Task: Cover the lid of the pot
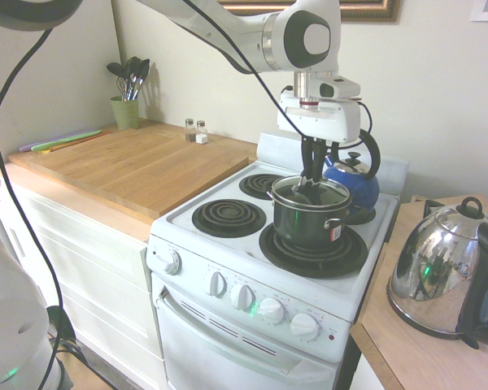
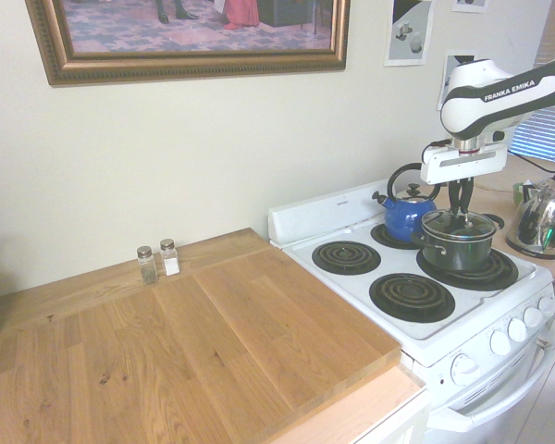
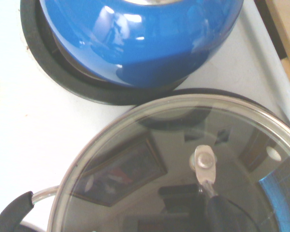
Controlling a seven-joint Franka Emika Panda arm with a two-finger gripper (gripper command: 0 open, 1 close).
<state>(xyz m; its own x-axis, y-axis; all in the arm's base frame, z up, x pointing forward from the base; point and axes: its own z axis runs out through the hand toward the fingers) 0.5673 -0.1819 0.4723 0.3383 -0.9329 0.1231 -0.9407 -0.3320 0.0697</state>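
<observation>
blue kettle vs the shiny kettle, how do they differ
The blue kettle is glossy enamel blue; the chrome kettle is mirror silver. The blue kettle sits on a rear burner of the stove, right behind the pot; the chrome kettle stands off the stove on the wooden counter beside it. Both stand upright with black handles.

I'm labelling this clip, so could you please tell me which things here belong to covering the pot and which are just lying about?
Belonging to the job:
- round clear glass lid
- dark straight-sided cooking pot
- gripper, shut on the lid

Just lying about:
- blue whistling kettle
- shiny chrome electric kettle
- two small shakers
- green utensil cup
</observation>
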